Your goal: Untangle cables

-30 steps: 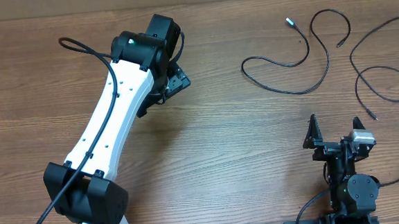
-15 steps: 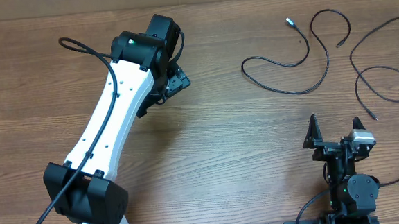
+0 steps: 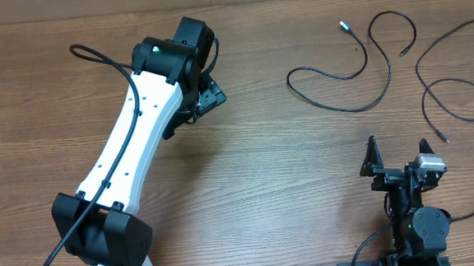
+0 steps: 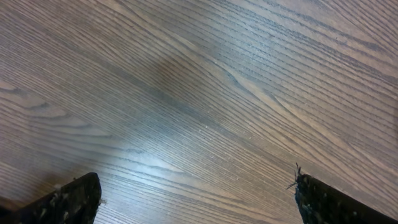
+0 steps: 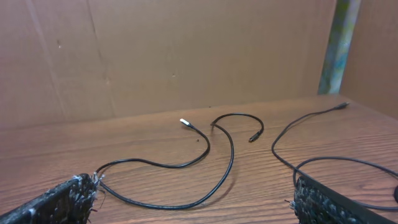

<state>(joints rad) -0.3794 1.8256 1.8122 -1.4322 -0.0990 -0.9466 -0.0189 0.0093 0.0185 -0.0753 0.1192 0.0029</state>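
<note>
Wood-grain table (image 3: 289, 171) fills the lower half of the right wrist view; a brown panel wall (image 5: 186, 50) stands behind it, with a pale greenish strip (image 5: 339, 43) at 2 o'clock.

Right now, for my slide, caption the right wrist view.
Open right gripper facing a looping black cable with a silvery plug on the wooden table; a second cable curves alongside.

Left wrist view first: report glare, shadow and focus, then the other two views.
Left wrist view: pale glare patch and soft shadow band on the brown wood-grain table, left fingers blurred at the bottom corners; right wrist view: thin black cable sharp, right fingers out of focus; overhead view: evenly lit, sharp.
</note>
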